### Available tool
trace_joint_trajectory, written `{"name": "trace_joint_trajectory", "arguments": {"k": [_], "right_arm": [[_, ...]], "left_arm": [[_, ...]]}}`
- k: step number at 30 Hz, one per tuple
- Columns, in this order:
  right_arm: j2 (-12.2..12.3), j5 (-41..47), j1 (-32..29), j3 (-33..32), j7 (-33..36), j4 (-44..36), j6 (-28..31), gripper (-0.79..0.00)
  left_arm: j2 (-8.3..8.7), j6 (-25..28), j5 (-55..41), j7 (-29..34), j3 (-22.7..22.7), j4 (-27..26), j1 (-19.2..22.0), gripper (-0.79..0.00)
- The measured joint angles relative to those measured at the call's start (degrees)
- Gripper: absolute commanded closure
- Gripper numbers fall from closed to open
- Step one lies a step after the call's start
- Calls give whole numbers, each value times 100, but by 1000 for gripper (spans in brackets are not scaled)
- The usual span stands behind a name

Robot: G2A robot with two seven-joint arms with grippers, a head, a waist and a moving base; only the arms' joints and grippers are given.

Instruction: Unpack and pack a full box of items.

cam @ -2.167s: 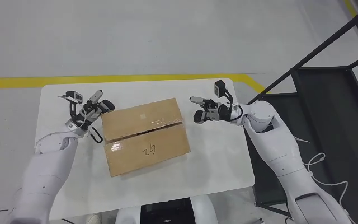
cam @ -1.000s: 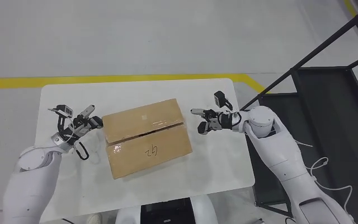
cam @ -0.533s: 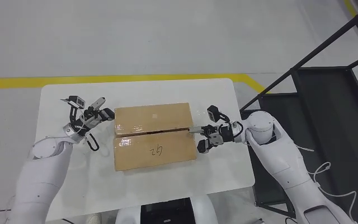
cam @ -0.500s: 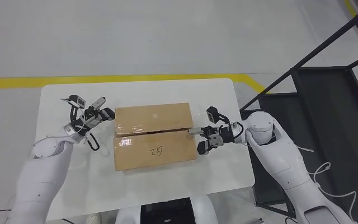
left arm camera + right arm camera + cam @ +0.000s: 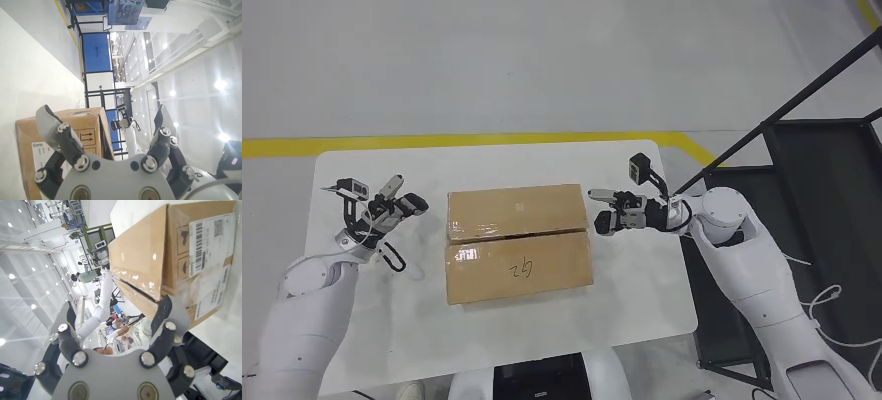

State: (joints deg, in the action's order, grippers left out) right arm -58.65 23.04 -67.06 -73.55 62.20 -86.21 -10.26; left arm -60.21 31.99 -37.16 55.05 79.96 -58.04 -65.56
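Here, box (image 5: 518,240) flaps shut, contents hidden; left pincer (image 5: 405,195), right pincer (image 5: 600,210) spread, flanking.

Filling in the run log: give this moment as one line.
box: flaps closed, on table | left gripper: open, apart from box end | right gripper: open, close by opposite end | unpacking: not started

Count: one cardboard box (image 5: 519,243), mid-desk, flaps down. One white desk (image 5: 632,290). Two grippers: left gripper (image 5: 400,202) toward the desk's left edge, right gripper (image 5: 600,210) toward its right edge.
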Motion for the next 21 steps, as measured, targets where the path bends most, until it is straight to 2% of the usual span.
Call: {"name": "trace_joint_trajectory", "arguments": {"k": [9, 18, 21], "right_arm": [[-87, -9, 395, 419, -40, 608, 161, -785], [-148, 582, 469, 483, 6, 797, 325, -785], [-191, 1071, 474, 458, 16, 876, 372, -785]], "left_arm": [[106, -59, -20, -293, 546, -721, -683, -785], [120, -174, 46, -394, 687, -977, -873, -785], [115, -188, 64, -400, 691, -995, -880, -785]]}}
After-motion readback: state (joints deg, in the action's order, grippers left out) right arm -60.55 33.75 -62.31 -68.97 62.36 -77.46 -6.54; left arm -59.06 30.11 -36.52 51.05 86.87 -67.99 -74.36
